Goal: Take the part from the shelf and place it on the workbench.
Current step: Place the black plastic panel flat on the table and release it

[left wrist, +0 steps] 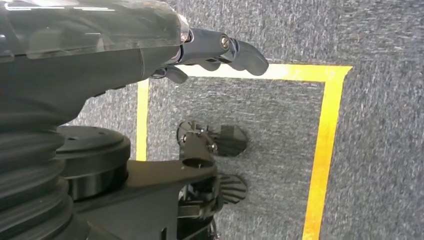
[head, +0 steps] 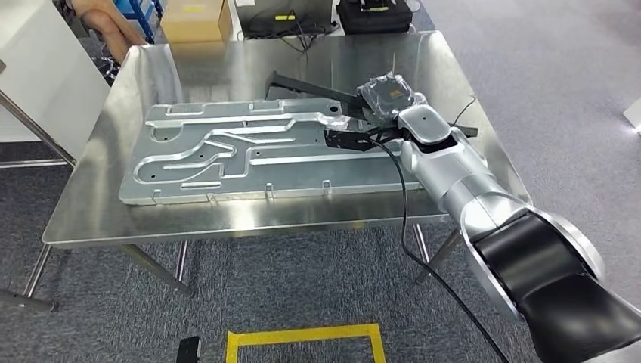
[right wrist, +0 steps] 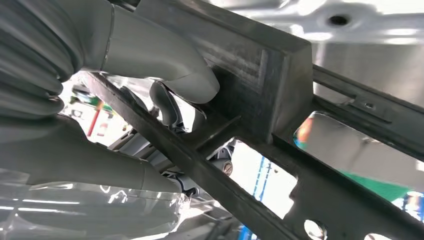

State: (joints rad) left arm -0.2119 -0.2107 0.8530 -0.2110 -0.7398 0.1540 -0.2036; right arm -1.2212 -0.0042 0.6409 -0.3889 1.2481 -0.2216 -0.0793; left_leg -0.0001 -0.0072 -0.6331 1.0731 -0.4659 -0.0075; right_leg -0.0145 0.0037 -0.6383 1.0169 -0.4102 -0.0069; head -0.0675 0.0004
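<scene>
I am looking down from the head camera at the shiny stainless-steel workbench, where a large flat silver stamped metal panel is lying across the middle. My right hand is reaching over the far right part of the bench, just past the panel's right end. The dark grey frame-shaped metal part is lying at the back of the bench behind the panel, one long bar running from the back centre toward my right hand.

In the right wrist camera, the thick grey thumb is pressing against one face of the dark frame part, and a darker finger is curling in behind a thin bar of it, so the hand is closing around the part and gripping it. I cannot tell whether the part is resting on the bench or lifted off it.

My left hand is hanging at my side over grey carpet marked with yellow floor tape. Its dark fingers are curling loosely with gaps between them and are holding nothing.

At the far side, a brown cardboard box is sitting on a white surface, and a person's leg is showing near the left corner.
</scene>
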